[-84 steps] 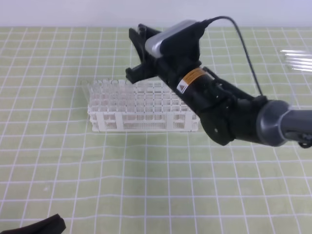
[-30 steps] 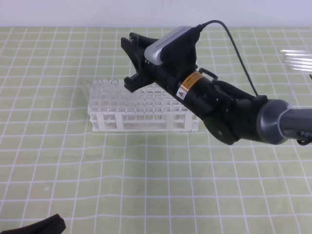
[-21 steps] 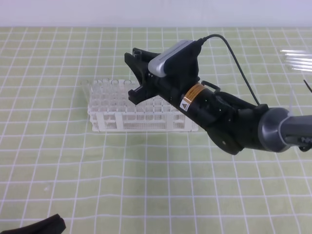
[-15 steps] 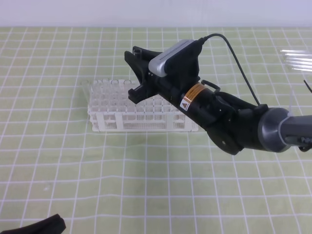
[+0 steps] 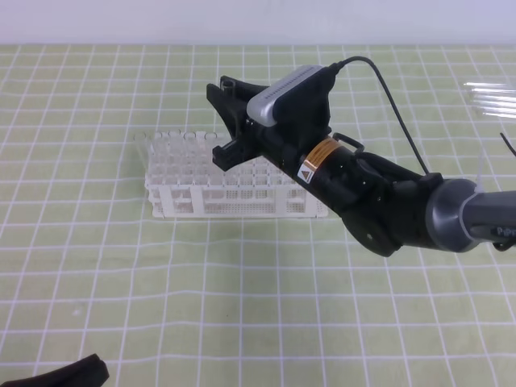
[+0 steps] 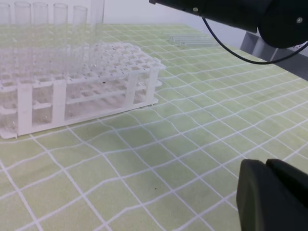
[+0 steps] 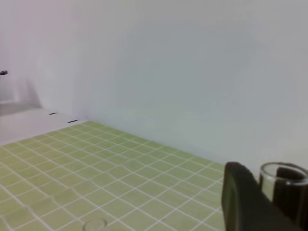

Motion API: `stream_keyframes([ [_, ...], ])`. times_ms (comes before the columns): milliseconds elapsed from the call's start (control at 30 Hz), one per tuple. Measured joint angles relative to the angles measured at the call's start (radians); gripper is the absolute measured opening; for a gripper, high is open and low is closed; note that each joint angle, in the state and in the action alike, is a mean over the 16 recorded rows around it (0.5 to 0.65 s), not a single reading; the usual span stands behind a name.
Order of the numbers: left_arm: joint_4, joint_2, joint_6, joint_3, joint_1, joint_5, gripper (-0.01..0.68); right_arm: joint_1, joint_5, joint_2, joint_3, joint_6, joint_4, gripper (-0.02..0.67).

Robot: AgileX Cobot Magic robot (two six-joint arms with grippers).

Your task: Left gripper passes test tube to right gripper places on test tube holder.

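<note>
My right gripper (image 5: 225, 121) hangs over the back left part of the white test tube holder (image 5: 201, 196), tilted, and it is shut on the test tube. In the right wrist view the tube's clear round rim (image 7: 284, 175) shows between the two black fingers (image 7: 237, 192). From the high view the claw hides most of the tube. The left gripper (image 5: 74, 374) rests low at the near left corner, far from the holder (image 6: 96, 77). Its black fingers (image 6: 274, 197) lie together with nothing between them.
Several other clear tubes (image 6: 38, 13) stand upright in the holder's back left rows. A bundle of spare tubes (image 5: 492, 97) lies on the green grid mat at the far right. The right arm's black cable (image 5: 395, 64) arches above the mat.
Over the last second the right gripper with the tube has shifted slightly right and toward the near side above the holder; in the last half second it barely moves. The left arm is still.
</note>
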Motion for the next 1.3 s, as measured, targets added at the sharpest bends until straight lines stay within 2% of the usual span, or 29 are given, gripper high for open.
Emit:
stream_keyframes([
  [1300,0.001,0.002,0.0,0.005,0.0,-0.004,-0.003,0.0,0.0,0.008,0.0,0.013,-0.022,0.099],
])
